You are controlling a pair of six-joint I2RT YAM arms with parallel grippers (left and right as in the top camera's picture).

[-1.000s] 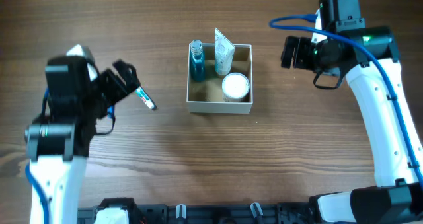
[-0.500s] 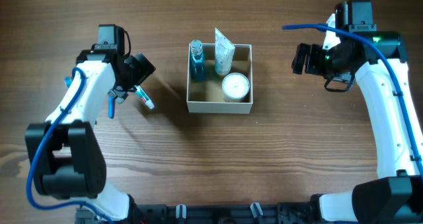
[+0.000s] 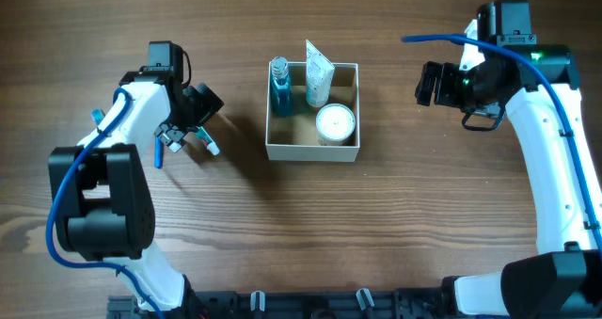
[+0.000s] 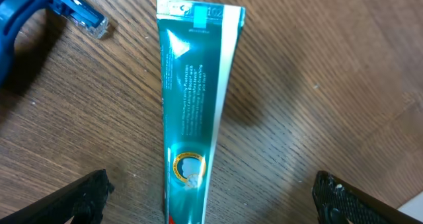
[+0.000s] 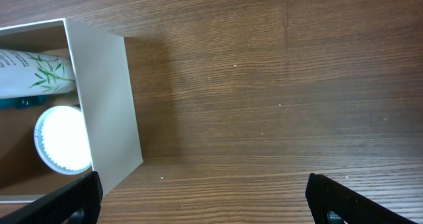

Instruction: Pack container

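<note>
**Inspector:** Left side first.

**Assistant:** The left gripper (image 4: pixel 221 204) stands wide open and empty. Its fingers straddle a teal laminate toothpaste tube (image 4: pixel 192 118) lying flat on the brown wooden desk (image 3: pixel 310 225). A blue plastic handle (image 4: pixel 23 26) lies near the tube's crimped end; what it belongs to I cannot tell.

**Inspector:** How does the tube handle?

**Assistant:** Judged light, soft-bodied and glossy, so apt to slip or buckle. Best taken across the fuller half towards the cap, not at the flat crimp.

**Inspector:** Centre?

**Assistant:** The small square white-walled cardboard container (image 3: pixel 312 153) sits mid-desk, apart from the tube.
- **Contents:** a blue plastic bottle (image 3: pixel 279 88) and a white squeeze tube (image 3: pixel 319 79) lean at the far wall, and a round white jar (image 3: pixel 335 123) sits near-right.
- **Free space:** the near-left floor shows bare card.
- **Handling:** judged light and thin-walled, so a nudge may slide or dent it. If it needs steadying, hold a side wall close to a corner, where card is stiffest.

**Inspector:** Right side?

**Assistant:** The right gripper (image 3: pixel 428 84) is spread wide and holds nothing. It hovers over the desk near the container's right wall, not touching it.
</note>
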